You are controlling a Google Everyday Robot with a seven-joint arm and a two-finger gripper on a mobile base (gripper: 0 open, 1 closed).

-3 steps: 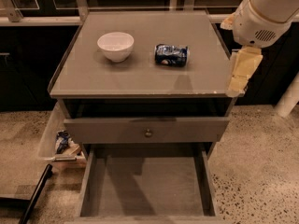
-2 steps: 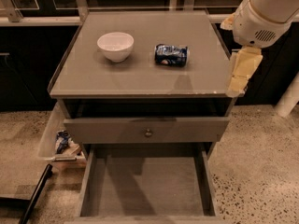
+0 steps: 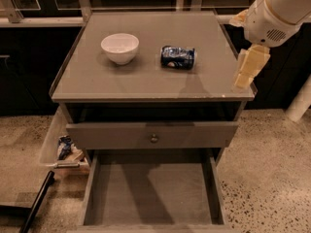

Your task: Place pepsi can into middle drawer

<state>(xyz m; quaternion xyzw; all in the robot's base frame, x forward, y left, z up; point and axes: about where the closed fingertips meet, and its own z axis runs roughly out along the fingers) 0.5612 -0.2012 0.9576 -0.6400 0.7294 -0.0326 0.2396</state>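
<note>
Claw (image 3: 249, 72) hangs by the cabinet (image 3: 146, 79), fingers apart; middle drawer (image 3: 150, 193) is cropped below.

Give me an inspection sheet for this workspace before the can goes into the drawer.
Surface: grey cabinet top, flat, carrying two items.
Job's things: pepsi can lying on its side, right of centre on the top; middle drawer open, floor bare.
Clutter: white bowl upright, left of the can and apart from it.
Grippers: gripper hangs at the top's right edge, right of the can, not touching it.
Cables: nothing seen.
Surroundings: drawer front with knob above the open drawer; clear bin with packets at the cabinet's left; speckled floor.
</note>
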